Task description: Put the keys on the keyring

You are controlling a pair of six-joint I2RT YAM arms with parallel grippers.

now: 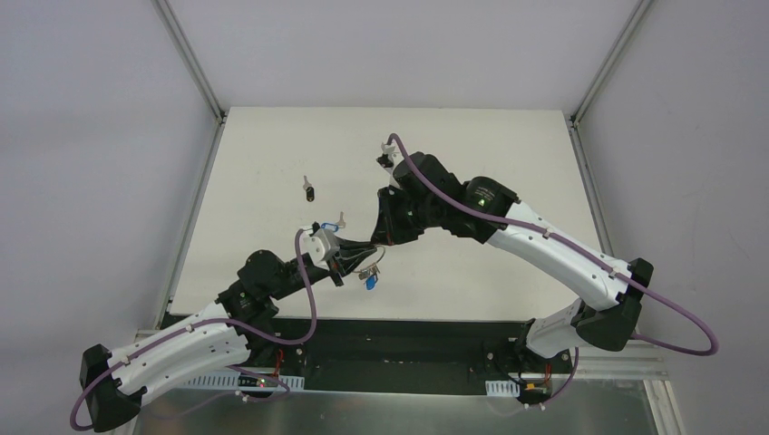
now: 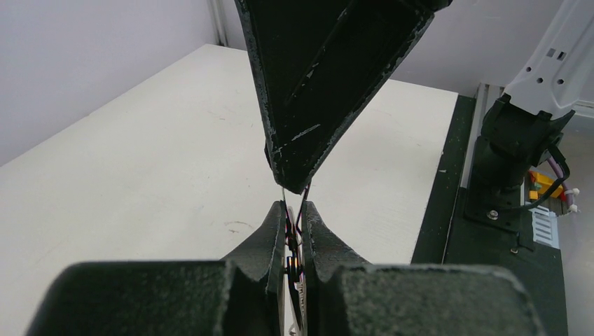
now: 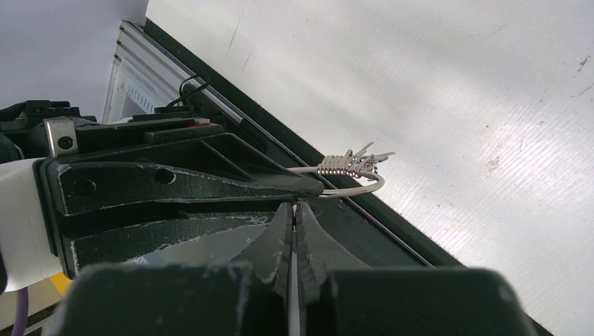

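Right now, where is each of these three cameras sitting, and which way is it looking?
Top external: fixed above and behind the arms, looking down on the table; both arms show, left pincer meeting right pincer.
Left wrist: rides the left arm, looking along the left pincer at the right pincer's tip, the right arm's base beyond.
Right wrist: rides the right arm, looking along the right pincer at the left pincer and the keyring.
Shared: both wrist views show the two pincer tips meeting above the table.
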